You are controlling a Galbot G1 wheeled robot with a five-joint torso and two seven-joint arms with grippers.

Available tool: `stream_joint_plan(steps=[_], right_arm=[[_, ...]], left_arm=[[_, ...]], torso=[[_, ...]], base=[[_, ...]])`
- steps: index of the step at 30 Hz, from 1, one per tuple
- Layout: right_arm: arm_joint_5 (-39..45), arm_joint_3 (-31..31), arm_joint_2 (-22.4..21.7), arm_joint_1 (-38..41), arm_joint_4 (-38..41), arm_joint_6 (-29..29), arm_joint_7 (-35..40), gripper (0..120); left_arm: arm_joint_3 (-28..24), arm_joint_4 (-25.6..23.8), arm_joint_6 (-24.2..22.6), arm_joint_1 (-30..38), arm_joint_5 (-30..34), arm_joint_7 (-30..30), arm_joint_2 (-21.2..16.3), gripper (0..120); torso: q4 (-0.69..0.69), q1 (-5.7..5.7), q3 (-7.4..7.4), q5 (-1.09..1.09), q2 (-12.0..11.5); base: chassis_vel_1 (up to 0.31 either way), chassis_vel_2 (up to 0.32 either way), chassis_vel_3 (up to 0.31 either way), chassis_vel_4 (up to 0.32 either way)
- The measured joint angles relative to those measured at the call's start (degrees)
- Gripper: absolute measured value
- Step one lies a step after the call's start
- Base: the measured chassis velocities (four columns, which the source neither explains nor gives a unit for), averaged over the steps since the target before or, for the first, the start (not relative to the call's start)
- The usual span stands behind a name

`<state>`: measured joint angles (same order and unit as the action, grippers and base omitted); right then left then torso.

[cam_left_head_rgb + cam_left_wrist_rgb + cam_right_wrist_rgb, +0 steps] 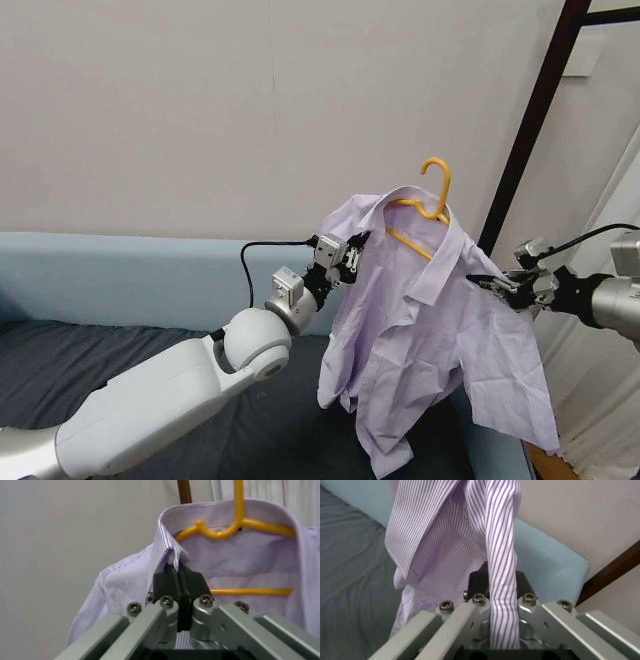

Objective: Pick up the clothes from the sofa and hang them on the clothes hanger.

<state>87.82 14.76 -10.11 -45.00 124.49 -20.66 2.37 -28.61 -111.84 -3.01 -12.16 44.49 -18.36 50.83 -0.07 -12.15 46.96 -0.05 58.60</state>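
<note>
Our left tool (345, 258) is clamped on the collar edge of the shirt (420, 330) and our right tool (497, 287) on a front fold, which we judge holds it spread clear of the sofa (100, 280). At centre right of the head frame the shirt hangs lengthwise downward, with the hook of the hanger (432, 205) pointing up.

Your sofa (40, 300) stands against the plain wall (200, 100), with a pale blue backrest (150, 270) behind and a dark grey seat cushion (100, 350) in front, its cloth lightly creased. From the right wrist you see that grey cloth run up to a pale blue padded edge (547, 555). The striped shirt (420, 330) hangs over the seat's right end. You cannot tell whether its lowest fold touches the cushion.
</note>
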Motion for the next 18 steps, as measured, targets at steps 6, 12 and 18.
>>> stream_joint_plan(steps=[6, 12, 18], right_arm=[[0.1, 0.6, 0.0, -0.3, -1.5, 0.2, -0.2, 1], [1.5, 2.8, -0.4, -0.8, -1.9, 0.3, -0.2, 1], [2.4, 2.8, -0.6, -0.5, -0.8, 0.1, 0.2, 1]], left_arm=[[-0.2, -4.4, -3.5, 1.8, 2.2, -1.4, -1.0, 0], [-0.7, -3.8, -4.6, 2.4, 1.1, -1.8, -1.6, 0], [-0.7, -2.2, -8.7, 0.5, -3.6, -4.7, -0.9, 7]], torso=[[-0.01, 0.0, 0.0, 0.01, 0.0], [0.0, 0.0, 0.0, 0.0, 0.0], [-0.01, 0.0, 0.0, 0.01, 0.0]], base=[[0.0, 0.0, 0.0, 0.0], [0.0, 0.0, 0.0, 0.0], [0.0, 0.0, 0.0, 0.0]])
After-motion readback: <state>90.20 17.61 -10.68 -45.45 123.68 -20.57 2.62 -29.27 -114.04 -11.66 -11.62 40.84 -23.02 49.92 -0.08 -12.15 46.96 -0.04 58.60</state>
